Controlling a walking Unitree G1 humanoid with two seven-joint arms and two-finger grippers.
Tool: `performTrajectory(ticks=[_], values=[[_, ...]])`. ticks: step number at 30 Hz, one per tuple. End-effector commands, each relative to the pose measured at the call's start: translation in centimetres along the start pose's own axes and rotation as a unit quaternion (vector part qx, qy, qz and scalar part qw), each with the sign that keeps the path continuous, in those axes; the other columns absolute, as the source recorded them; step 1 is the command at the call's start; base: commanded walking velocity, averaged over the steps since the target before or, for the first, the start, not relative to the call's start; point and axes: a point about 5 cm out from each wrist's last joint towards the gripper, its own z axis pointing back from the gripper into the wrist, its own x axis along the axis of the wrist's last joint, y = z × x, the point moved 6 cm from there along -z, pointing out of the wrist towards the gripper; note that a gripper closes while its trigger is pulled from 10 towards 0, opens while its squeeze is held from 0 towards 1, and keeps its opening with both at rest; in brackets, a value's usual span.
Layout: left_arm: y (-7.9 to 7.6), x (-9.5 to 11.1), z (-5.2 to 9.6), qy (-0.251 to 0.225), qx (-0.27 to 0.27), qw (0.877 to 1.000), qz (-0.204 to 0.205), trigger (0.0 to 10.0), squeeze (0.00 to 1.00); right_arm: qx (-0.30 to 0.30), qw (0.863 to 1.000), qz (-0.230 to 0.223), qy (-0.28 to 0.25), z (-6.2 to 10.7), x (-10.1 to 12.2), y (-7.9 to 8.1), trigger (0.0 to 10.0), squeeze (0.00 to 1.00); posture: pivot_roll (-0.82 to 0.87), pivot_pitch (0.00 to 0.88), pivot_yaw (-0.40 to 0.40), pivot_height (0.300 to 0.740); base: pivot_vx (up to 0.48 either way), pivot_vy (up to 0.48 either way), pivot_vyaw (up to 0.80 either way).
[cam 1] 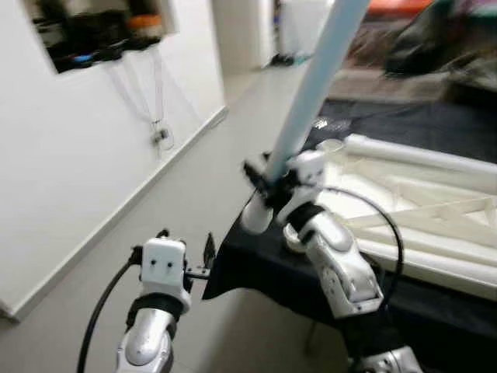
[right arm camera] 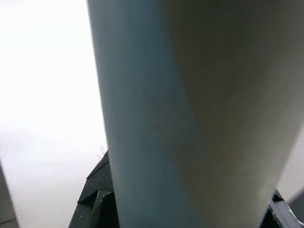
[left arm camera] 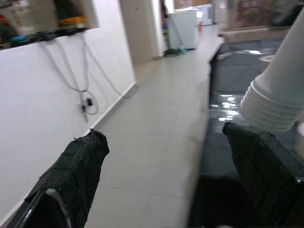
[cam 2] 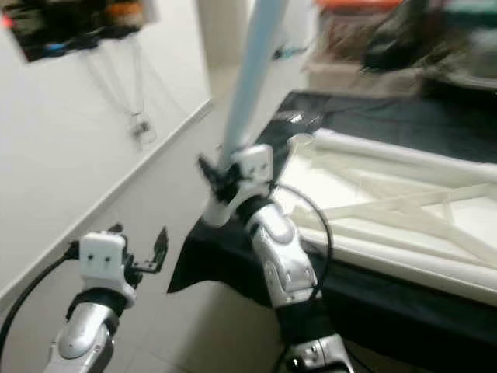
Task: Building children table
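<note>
One long pale-blue table leg (cam 1: 314, 85) sits clamped in right gripper (cam 1: 268, 183) near its threaded end — prob light, stiff, slick plastic, so grip low; left gripper (left arm camera: 171, 175) spread apart, w/ nothing between its fingers.

A wide strip of bare tiled floor (cam 1: 194, 186) runs between a white wall (cam 1: 70, 171) on the robot's left and a black-draped table (cam 1: 404, 287) on its right, leaving open passage ahead. Cables (cam 1: 155, 101) hang down the wall, near the floor strip. The left gripper (cam 1: 186, 252) hovers with fingers apart over open floor, just beside the cloth's corner. A long pale table leg (cam 1: 311, 85) slants upward above the table edge, crossing that space. An upturned white tabletop (cam 1: 419, 210) covers most of the table.
</note>
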Motion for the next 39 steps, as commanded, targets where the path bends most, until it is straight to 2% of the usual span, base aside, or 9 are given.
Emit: performTrajectory(ticks=[1,11,22,34,39], values=[[0.1,0.0,-0.1,0.004,0.011,1.000,0.020,10.0,0.00,0.016,1.000,-0.011,-0.009,-0.5,0.4,1.1,10.0,0.00,-0.09,0.000,0.007,0.740,0.000,0.000,0.44],[0.5,-0.3,-0.2,0.008,0.020,1.000,0.014,10.0,0.00,0.011,1.000,-0.022,-0.004,-0.5,-0.1,1.1,10.0,0.00,-0.09,0.000,0.009,0.740,0.000,0.000,0.00],[0.5,-0.1,-0.4,0.004,0.021,1.000,0.020,10.0,0.00,0.000,1.000,-0.023,0.000,-0.5,-0.3,0.9,10.0,0.00,-0.09,0.000,0.010,0.740,0.000,0.000,-0.72],[1.4,0.7,-0.5,-0.008,0.036,0.999,0.010,10.0,0.00,-0.021,0.999,-0.023,-0.007,-0.6,-0.1,0.3,10.0,0.00,-0.08,0.000,0.001,0.740,0.000,0.000,0.00],[1.4,0.8,-0.4,-0.008,0.039,0.999,0.015,10.0,0.00,-0.036,0.999,-0.023,-0.002,-0.8,-0.2,-0.3,10.0,0.00,-0.08,0.000,0.001,0.740,0.000,0.000,-0.80]])
